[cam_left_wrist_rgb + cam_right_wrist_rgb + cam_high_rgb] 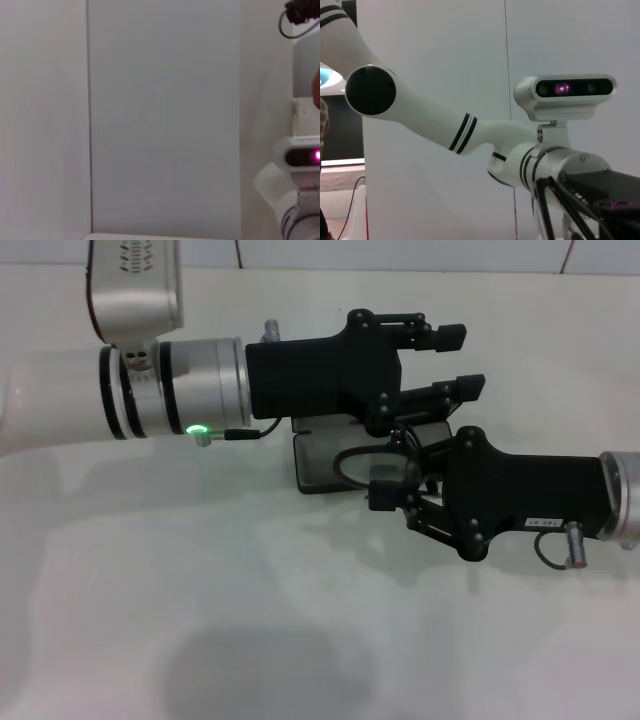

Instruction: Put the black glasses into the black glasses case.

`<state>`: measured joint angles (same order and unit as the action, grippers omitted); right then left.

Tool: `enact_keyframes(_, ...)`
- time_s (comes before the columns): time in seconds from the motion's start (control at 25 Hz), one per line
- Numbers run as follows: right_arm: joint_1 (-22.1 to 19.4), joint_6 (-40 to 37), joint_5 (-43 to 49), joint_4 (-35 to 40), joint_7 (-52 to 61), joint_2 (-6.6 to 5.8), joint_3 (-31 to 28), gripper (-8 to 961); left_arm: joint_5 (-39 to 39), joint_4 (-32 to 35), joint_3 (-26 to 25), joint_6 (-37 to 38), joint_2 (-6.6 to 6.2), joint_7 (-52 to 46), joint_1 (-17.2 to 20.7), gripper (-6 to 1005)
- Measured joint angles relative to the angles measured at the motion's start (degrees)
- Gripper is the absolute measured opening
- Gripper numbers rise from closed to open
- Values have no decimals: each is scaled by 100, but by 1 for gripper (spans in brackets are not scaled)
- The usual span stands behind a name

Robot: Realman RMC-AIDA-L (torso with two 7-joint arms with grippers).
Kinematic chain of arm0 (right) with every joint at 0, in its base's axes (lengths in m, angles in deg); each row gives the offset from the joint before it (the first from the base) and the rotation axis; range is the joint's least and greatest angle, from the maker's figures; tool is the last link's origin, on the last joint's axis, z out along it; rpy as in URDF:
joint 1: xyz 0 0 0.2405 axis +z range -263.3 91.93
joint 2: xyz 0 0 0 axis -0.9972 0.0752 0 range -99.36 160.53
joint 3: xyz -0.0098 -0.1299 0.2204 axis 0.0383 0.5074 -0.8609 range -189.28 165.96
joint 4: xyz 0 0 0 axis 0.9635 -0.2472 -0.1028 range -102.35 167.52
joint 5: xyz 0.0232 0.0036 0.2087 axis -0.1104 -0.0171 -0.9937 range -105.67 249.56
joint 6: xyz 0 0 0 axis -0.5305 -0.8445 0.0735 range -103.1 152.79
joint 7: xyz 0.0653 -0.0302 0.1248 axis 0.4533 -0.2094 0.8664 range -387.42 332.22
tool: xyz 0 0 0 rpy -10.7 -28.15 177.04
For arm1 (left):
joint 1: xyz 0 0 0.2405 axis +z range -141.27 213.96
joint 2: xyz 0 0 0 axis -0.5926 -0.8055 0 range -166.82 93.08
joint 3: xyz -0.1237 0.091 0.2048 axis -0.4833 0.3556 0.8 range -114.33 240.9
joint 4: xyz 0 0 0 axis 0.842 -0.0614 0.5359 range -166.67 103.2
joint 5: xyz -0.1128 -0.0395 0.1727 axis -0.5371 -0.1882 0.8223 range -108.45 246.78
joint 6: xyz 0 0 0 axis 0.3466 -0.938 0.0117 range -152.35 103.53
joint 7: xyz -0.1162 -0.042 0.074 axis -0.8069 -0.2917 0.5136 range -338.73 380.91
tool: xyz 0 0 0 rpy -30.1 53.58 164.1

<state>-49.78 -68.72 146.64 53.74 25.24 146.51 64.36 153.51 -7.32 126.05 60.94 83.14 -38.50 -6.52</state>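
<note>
Over the open black glasses case (325, 462), the right gripper (392, 490) grasps the black glasses (362, 458); the left gripper (462, 362) is spread above it.

I count one black glasses case (322, 462) on the table (300, 620), lying open just past the middle toward twelve o'clock. One pair of black glasses (372, 458) shows over the case's middle. Two pincers of mine are over it: my left pincer (462, 362), its two fingers spread apart, and my right pincer (392, 490), closed around the glasses. That makes one case, one pair of glasses, two pincers, one table.
</note>
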Motion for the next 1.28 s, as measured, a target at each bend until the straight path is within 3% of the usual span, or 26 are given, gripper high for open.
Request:
enact_keyframes(0.68,-43,175,17,33,133,-26,-68,119,52,45,12,-24,-22,-4,-5,529)
enact_keyframes(0.8,-59,268,232,155,136,-56,-55,120,-173,48,-251,-394,-21,34,100,529)
enact_keyframes(0.92,-247,578,649,606,140,-59,-68,121,-351,29,-475,-809,-39,24,191,529)
enact_keyframes(1.04,-666,1243,743,1554,219,-12,102,123,-441,-22,-814,-1324,-62,-102,249,529)
enact_keyframes(1.28,-1456,3280,1088,3652,917,-25,1305,125,-448,-40,-1208,-1655,-52,-200,366,529)
